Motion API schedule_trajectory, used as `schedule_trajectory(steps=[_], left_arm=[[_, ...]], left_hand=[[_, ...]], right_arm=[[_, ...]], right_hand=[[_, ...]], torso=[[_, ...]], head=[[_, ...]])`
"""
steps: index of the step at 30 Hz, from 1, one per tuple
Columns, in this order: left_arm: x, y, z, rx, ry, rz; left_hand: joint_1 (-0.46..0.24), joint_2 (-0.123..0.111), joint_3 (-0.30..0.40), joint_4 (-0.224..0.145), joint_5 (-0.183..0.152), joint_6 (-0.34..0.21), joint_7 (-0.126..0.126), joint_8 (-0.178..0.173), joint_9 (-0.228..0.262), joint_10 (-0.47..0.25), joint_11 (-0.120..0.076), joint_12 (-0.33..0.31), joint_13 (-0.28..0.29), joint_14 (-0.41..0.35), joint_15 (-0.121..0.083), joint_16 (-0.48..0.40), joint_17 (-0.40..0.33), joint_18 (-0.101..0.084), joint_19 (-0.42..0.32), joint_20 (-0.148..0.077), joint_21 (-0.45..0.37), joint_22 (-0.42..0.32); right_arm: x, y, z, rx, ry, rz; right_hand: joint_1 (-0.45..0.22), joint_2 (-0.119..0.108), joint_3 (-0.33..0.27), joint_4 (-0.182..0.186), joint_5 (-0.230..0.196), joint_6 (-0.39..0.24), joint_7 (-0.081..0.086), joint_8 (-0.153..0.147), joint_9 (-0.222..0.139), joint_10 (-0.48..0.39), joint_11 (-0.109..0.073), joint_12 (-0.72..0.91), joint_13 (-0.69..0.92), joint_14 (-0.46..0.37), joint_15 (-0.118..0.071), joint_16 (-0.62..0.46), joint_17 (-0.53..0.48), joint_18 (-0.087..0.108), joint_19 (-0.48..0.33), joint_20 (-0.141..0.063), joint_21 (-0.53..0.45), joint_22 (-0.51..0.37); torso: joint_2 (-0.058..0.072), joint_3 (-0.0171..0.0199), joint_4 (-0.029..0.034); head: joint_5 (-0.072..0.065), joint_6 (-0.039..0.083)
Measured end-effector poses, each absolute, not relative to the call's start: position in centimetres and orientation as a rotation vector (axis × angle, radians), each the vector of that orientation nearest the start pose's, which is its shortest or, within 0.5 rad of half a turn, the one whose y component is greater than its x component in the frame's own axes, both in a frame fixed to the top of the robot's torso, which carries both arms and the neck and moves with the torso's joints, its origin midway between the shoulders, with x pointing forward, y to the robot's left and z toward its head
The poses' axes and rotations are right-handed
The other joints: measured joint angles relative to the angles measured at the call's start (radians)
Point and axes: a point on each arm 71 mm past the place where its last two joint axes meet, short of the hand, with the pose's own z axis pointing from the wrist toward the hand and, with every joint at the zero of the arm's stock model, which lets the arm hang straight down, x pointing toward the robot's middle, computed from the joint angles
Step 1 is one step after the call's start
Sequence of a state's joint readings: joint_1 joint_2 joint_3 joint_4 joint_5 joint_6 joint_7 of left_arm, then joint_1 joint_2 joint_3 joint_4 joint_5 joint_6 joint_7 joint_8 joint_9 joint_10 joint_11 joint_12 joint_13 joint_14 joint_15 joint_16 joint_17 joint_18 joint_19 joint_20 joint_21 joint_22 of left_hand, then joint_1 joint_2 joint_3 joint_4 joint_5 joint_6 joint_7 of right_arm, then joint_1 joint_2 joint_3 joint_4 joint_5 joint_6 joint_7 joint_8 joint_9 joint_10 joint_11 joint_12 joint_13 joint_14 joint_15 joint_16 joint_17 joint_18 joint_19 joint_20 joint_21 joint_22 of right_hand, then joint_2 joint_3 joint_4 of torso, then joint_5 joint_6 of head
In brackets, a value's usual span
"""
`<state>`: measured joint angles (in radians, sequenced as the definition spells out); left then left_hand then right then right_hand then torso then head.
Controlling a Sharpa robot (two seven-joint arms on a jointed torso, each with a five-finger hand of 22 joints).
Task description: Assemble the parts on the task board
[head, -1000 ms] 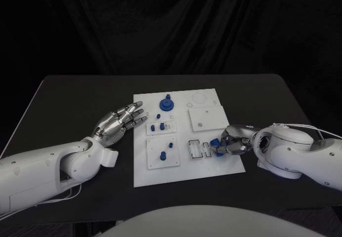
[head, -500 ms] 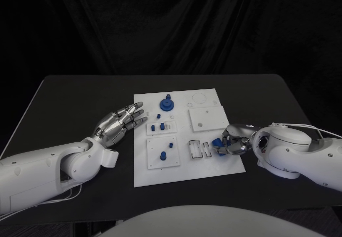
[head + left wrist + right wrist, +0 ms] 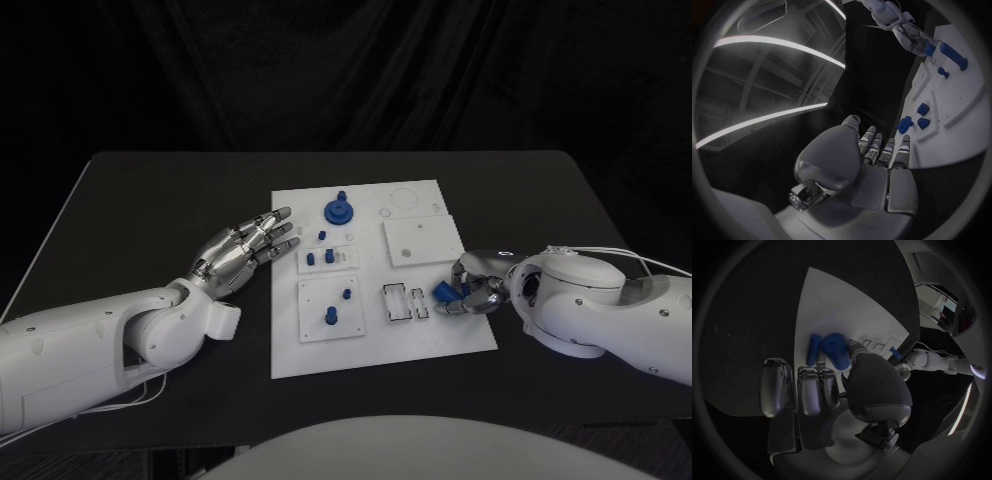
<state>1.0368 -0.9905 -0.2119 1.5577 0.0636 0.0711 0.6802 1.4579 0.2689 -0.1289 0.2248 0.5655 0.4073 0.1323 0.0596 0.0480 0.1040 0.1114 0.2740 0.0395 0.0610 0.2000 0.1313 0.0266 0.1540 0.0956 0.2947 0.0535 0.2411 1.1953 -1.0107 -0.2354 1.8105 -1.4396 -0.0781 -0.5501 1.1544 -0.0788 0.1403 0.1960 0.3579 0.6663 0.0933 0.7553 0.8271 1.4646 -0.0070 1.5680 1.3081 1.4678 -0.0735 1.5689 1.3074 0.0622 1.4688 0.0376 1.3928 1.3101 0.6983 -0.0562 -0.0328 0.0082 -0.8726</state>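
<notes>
The blue part (image 3: 443,291) has been lifted slightly off the task board (image 3: 378,345), pinched by the right hand (image 3: 473,287); apparently insertion beside the slots follows. The left hand (image 3: 242,248) waits open.

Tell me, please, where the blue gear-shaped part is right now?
In the head view, the blue gear-shaped part stands at the task board's far end, left of the middle.

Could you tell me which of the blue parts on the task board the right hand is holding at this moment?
The blue part at the board's right edge, beside the rectangular slots, is held by the right hand. The other blue parts stand untouched further left on the task board.
</notes>
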Motion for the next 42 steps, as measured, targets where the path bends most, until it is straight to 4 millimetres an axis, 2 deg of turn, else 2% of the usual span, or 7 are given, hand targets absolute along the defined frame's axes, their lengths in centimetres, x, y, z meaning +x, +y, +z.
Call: schedule_trajectory(steps=[4, 10, 14, 17, 23, 28, 42], left_arm=[[40.5, 26.1, -28.4, -1.258, 1.456, -1.835], [40.5, 26.1, -28.5, -1.261, 1.459, -1.836], [40.4, 26.1, -28.5, -1.262, 1.459, -1.836], [40.4, 26.1, -28.6, -1.262, 1.459, -1.836], [40.4, 26.1, -28.6, -1.264, 1.46, -1.835], [40.4, 26.1, -28.7, -1.265, 1.46, -1.835], [40.4, 26.1, -28.7, -1.266, 1.461, -1.834]], left_hand=[[0.0, 0.0, 0.002, 0.001, 0.0, 0.0, 0.0, 0.0, 0.0, 0.002, 0.002, 0.003, 0.001, 0.0, 0.0, 0.0, 0.0, 0.0, 0.0, 0.0, 0.0, 0.0], [0.0, 0.0, 0.005, 0.0, 0.0, 0.0, 0.0, 0.0, 0.0, 0.005, 0.005, 0.008, 0.002, -0.002, 0.002, 0.0, 0.0, 0.0, 0.0, 0.0, 0.0, 0.0], [0.0, 0.0, 0.005, 0.0, 0.0, 0.0, 0.0, 0.0, 0.0, 0.007, 0.007, 0.008, 0.002, -0.004, 0.004, 0.0, 0.0, 0.0, 0.0, 0.0, 0.0, 0.0], [0.0, 0.0, 0.005, 0.0, 0.0, 0.0, 0.0, 0.0, 0.0, 0.007, 0.007, 0.011, 0.002, -0.004, 0.004, 0.0, 0.0, 0.0, 0.0, 0.0, 0.0, 0.0], [0.0, 0.0, 0.005, 0.0, 0.0, 0.002, 0.002, 0.0, 0.0, 0.007, 0.007, 0.012, 0.002, -0.001, 0.006, 0.0, 0.0, 0.0, 0.0, 0.0, 0.0, 0.0], [0.0, 0.0, 0.005, 0.0, 0.0, 0.004, 0.004, 0.0, 0.0, 0.007, 0.007, 0.011, 0.002, 0.0, 0.007, 0.0, 0.0, 0.0, 0.0, 0.0, 0.0, 0.0], [0.0, 0.0, 0.011, 0.0, 0.0, 0.004, 0.004, 0.0, 0.0, 0.007, 0.007, 0.011, 0.003, 0.0, 0.007, 0.0, 0.0, 0.0, 0.0, 0.0, 0.0, 0.001]], right_arm=[[39.4, -22.4, -25.4, -0.113, 2.174, 0.251], [39.5, -22.3, -25.4, -0.121, 2.175, 0.244], [39.5, -22.3, -25.4, -0.112, 2.177, 0.256], [39.4, -22.5, -25.4, -0.097, 2.177, 0.268], [39.2, -22.9, -25.5, -0.048, 2.169, 0.304], [38.4, -22.8, -25.4, 0.003, 2.161, 0.362], [37.4, -20.6, -24.8, 0.077, 2.151, 0.514]], right_hand=[[-0.016, 0.008, 0.003, -0.009, -0.057, -0.011, 0.002, 0.0, 0.014, 0.0, 0.0, 0.0, 0.0, -0.002, 0.005, 0.0, 0.0, 0.0, -0.003, 0.003, -0.005, 0.0], [-0.016, 0.009, 0.002, -0.013, -0.055, -0.011, 0.002, 0.0, 0.014, 0.0, 0.0, 0.0, 0.0, -0.002, 0.005, 0.0, 0.0, 0.0, -0.004, 0.004, -0.005, 0.0], [-0.007, 0.017, 0.011, -0.021, 0.141, -0.002, -0.007, 0.0, 0.014, 0.0, 0.0, 0.0, 0.0, -0.002, 0.005, 0.0, 0.0, 0.0, -0.004, 0.004, -0.003, 0.0], [-0.008, 0.017, 0.019, -0.012, 0.199, 0.007, -0.016, 0.0, 0.014, 0.0, 0.0, 0.0, 0.0, -0.002, 0.005, 0.0, 0.0, -0.002, -0.004, 0.004, 0.007, 0.0], [-0.017, 0.027, 0.038, 0.006, 0.237, 0.008, -0.017, -0.002, 0.003, 0.0, 0.0, 0.0, 0.0, -0.002, 0.005, 0.0, 0.0, -0.016, -0.004, 0.004, 0.014, 0.0], [-0.032, 0.042, 0.056, 0.024, 0.215, 0.008, -0.016, 0.003, -0.047, 0.001, -0.007, 0.0, 0.0, -0.001, -0.002, 0.0, 0.0, -0.016, -0.003, 0.003, 0.021, 0.0], [-0.07, 0.077, 0.042, 0.091, 0.067, 0.019, -0.005, 0.013, -0.039, 0.0, -0.008, 0.0, 0.0, -0.001, -0.002, 0.0, 0.0, -0.016, -0.004, -0.004, 0.026, 0.0]], torso=[[0.0, -0.0001, 0.0001], [0.0, -0.0001, 0.0001], [0.0, -0.0001, 0.0003], [0.0, 0.0, 0.0003], [0.0, 0.0, 0.0003], [0.0, 0.0, 0.0003], [0.0, 0.0, -0.0001]], head=[[0.001, 0.0], [0.002, 0.0], [0.005, 0.0], [0.007, 0.0], [0.009, 0.0], [0.01, 0.0], [0.01, 0.0]])
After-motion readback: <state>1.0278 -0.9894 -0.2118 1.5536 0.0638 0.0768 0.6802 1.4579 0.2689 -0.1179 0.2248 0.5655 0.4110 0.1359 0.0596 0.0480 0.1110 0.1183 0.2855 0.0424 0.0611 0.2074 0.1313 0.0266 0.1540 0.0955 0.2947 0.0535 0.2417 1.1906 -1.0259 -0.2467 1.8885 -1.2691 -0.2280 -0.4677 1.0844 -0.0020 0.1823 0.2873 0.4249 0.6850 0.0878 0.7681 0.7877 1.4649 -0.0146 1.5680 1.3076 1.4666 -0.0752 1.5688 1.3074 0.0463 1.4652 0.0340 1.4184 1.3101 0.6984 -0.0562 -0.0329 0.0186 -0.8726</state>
